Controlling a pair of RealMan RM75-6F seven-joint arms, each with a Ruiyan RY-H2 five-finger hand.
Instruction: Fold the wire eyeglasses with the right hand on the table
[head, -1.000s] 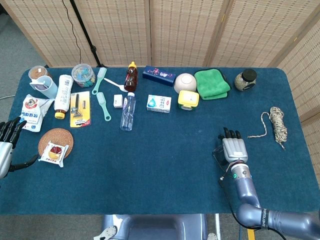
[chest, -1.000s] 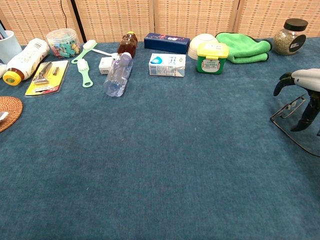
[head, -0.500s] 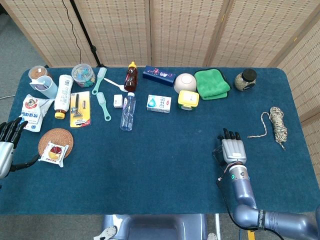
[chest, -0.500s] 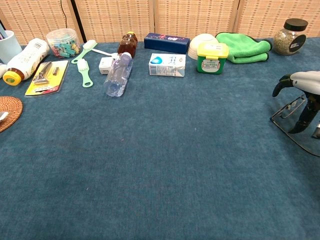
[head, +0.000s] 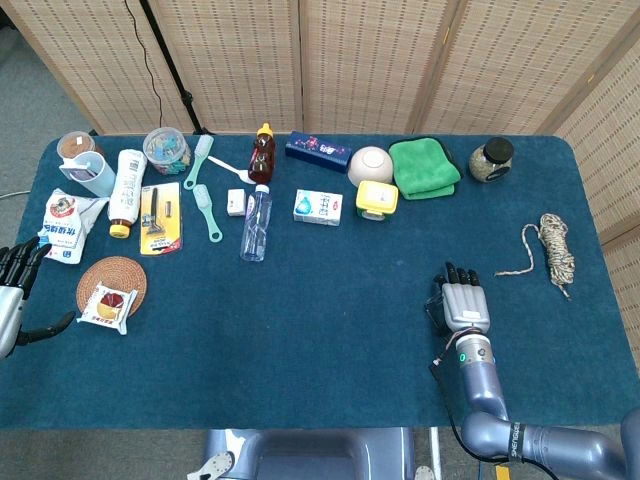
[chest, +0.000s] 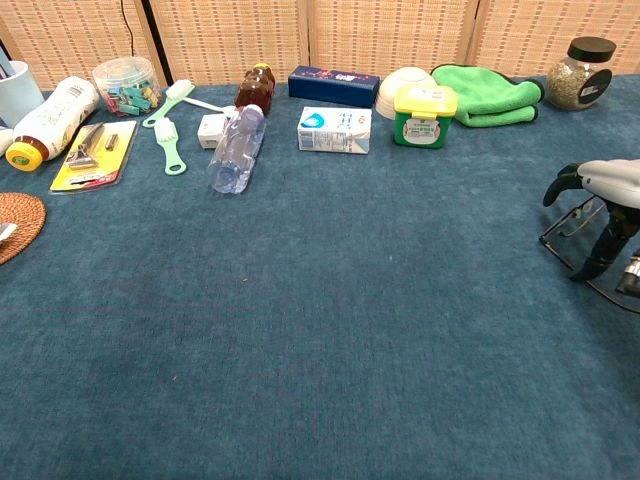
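The wire eyeglasses (chest: 567, 227) lie on the blue table at the right, mostly under my right hand (chest: 608, 182). One thin temple runs out along the cloth toward the near right. In the head view only a bit of the eyeglasses (head: 434, 311) shows at the left side of the right hand (head: 465, 304), which is palm down with its fingers stretched forward. The chest view shows the fingers held apart to the left and the dark thumb pointing down beside the frame; I see no grip on the wire. My left hand (head: 12, 287) hovers at the table's far left edge, fingers spread, holding nothing.
A coil of rope (head: 553, 249) lies to the right of the right hand. Along the back stand a green cloth (head: 424, 165), a jar (head: 491, 159), a yellow-lidded tub (head: 377, 199), a white carton (head: 318, 207) and a plastic bottle (head: 256, 222). A woven coaster (head: 110, 286) sits near the left hand.
My right hand has drawn back a little toward the near edge, staying over the eyeglasses. The left hand has barely moved.
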